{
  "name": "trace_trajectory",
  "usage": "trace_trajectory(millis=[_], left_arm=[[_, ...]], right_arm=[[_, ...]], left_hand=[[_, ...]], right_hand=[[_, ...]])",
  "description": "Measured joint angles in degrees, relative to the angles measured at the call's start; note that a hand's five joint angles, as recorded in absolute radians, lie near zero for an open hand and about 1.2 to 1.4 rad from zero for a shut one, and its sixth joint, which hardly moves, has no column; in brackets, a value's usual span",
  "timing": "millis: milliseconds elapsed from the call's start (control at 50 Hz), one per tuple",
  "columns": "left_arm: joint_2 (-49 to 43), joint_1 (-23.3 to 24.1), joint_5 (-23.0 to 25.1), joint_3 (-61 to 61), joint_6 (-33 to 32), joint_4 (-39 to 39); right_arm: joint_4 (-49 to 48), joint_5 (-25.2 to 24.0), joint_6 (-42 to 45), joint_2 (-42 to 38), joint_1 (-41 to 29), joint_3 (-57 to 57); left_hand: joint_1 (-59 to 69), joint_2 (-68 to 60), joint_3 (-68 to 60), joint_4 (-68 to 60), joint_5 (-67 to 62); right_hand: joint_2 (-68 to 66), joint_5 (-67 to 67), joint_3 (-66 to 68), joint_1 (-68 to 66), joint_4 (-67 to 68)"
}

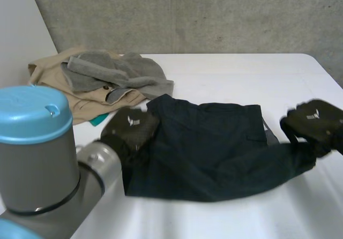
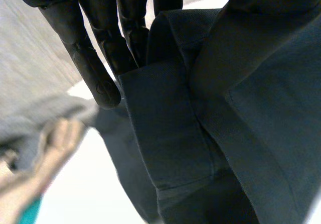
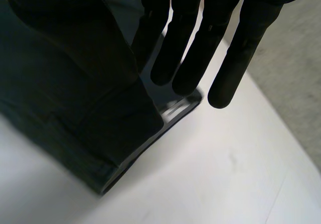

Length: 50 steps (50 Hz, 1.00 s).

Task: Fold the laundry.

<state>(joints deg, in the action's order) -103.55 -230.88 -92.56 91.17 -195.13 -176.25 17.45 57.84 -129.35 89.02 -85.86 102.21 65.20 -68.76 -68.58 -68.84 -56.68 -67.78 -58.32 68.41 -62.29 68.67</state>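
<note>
**Uneven hold on the shorts risks a skewed fold**

The navy shorts (image 1: 209, 153) lie spread across the middle of the white tabletop (image 1: 241, 73), just beside a heap made up of a grey towel (image 1: 115, 73) and a beige garment (image 1: 80, 102).

The main risk is the two ends being held unequally. If the left end is lifted while the right end lies loose, the cloth would probably drag and bunch, and the fold would come out crooked. A sweep toward the heap could also catch the towel.

The left hand (image 1: 131, 126) sits on the shorts' end nearest the heap. Its wrist view shows straight fingers (image 2: 90, 63) with a wide band of the cloth drawn up against them, seemingly pinched by the thumb. The right hand (image 1: 313, 120) hangs over the opposite end. Its fingers (image 3: 235, 68) are straight and held apart from the thumb, above the hem (image 3: 150, 133), with no cloth visibly between them.
</note>
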Motion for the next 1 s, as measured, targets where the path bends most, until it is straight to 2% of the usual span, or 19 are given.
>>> trace_trajectory(millis=[60,120,200,220,240,340,360,480,500,520,540,560,600,620,640,680,800,880,1000], left_arm=[[-1.44,-0.45,-0.43,-1.63,0.0,-4.24],[-5.58,-1.18,-1.82,-5.41,-0.14,-10.5],[-11.54,-2.19,-3.13,-10.51,-0.71,-14.72],[-11.54,-2.19,-3.13,-10.51,-0.71,-14.72],[-15.12,-2.76,-3.51,-13.7,-1.68,-15.93],[-22.83,-4.21,-4.36,-20.88,-5.62,-17.37],[-25.68,-5.04,-5.21,-23.74,-7.57,-18.07],[-32.36,-6.91,-8.15,-30.71,-12.5,-21.93],[-33.12,-7.06,-8.48,-31.5,-13.0,-23.06],[-33.6,-7.14,-8.68,-31.99,-13.31,-24.04],[-34.08,-7.17,-8.87,-32.48,-13.6,-25.51],[-34.33,-7.14,-8.97,-32.75,-13.74,-26.67],[-34.57,-7.01,-9.13,-33.08,-13.88,-29.04],[-34.57,-6.91,-9.16,-33.12,-13.89,-29.94],[-34.46,-6.65,-9.18,-33.08,-13.86,-31.22],[-34.02,-6.04,-9.16,-32.71,-13.8,-32.7],[-29.47,-3.74,-9.04,-27.68,-13.59,-33.96],[-23.41,-2.61,-8.89,-20.25,-13.47,-33.81],[-17.31,-2.08,-8.89,-11.2,-13.14,-33.59]], right_arm=[[-4.36,2.03,-3.86,-3.23,-2.66,-2.72],[-10.54,7.81,-8.18,-9.07,-6.65,-7.54],[-17.4,15.17,-10.86,-16.61,-11.09,-13.58],[-17.4,15.17,-10.86,-16.61,-11.09,-13.58],[-20.62,17.92,-11.36,-20.24,-12.85,-16.33],[-26.91,21.21,-11.68,-27.27,-15.1,-21.32],[-30.08,22.04,-11.82,-30.68,-15.71,-23.62],[-37.76,22.77,-12.69,-38.6,-17.17,-28.82],[-38.8,22.93,-12.84,-39.76,-17.36,-29.66],[-39.74,23.21,-13.01,-40.86,-17.55,-30.51],[-40.69,23.61,-13.23,-42.05,-17.77,-31.5],[-41.28,23.96,-13.41,-42.81,-17.94,-32.2],[-42.16,24.91,-13.95,-43.99,-18.25,-33.5],[-42.4,25.27,-14.25,-44.31,-18.35,-33.95],[-42.56,25.81,-14.82,-44.61,-18.45,-34.51],[-42.29,26.4,-16.01,-44.31,-18.43,-34.95],[-35.89,24.72,-18.68,-38.49,-17.83,-32.93],[-25.42,19.87,-19.4,-31.21,-15.75,-28.79],[-14.89,13.05,-19.12,-26.62,-11.46,-21.83]], left_hand=[[0.0,0.0,0.0,0.0,0.0],[0.0,0.0,0.0,0.0,0.0],[0.0,0.0,0.0,0.0,0.0],[0.0,0.0,0.0,0.0,0.0],[0.0,0.0,0.0,0.0,0.0],[0.0,0.0,0.0,0.0,0.0],[0.0,0.0,0.0,-0.01,0.0],[-0.18,0.93,0.92,0.77,0.33],[-2.95,5.31,5.24,5.43,3.04],[-9.39,12.56,11.33,11.62,8.81],[-19.78,20.68,20.32,20.81,17.99],[-25.33,26.73,26.24,25.68,22.83],[-49.02,48.33,47.52,47.77,45.06],[-50.45,49.16,48.35,49.49,46.73],[-53.92,54.89,54.36,55.23,52.6],[-53.92,56.3,55.73,56.7,53.92],[-53.92,56.3,55.73,56.7,53.92],[-53.93,56.3,55.73,56.7,53.92],[-53.91,56.3,55.73,56.7,53.92]], right_hand=[[0.0,-0.13,0.0,0.0,0.0],[0.0,-0.16,0.0,0.0,0.0],[-0.01,-0.22,0.0,0.0,0.0],[-0.01,-0.22,0.0,0.0,0.0],[-0.01,-0.22,0.0,0.0,0.0],[-0.01,-0.22,0.0,0.0,0.0],[-0.01,-0.22,0.0,0.0,0.0],[0.24,-0.08,-0.29,0.03,-0.31],[1.86,1.47,-2.06,0.25,-2.19],[9.02,7.92,-8.18,5.34,-8.37],[20.64,20.66,-20.57,16.54,-20.73],[27.94,27.89,-27.5,24.8,-27.63],[44.7,45.04,-43.93,39.97,-44.03],[50.04,50.41,-49.63,45.65,-49.91],[54.32,54.34,-54.43,48.77,-54.28],[55.28,55.66,-56.01,49.1,-56.14],[55.28,55.56,-56.01,49.1,-56.23],[55.28,55.54,-56.01,49.1,-56.23],[51.53,51.66,-52.12,46.98,-52.33]])
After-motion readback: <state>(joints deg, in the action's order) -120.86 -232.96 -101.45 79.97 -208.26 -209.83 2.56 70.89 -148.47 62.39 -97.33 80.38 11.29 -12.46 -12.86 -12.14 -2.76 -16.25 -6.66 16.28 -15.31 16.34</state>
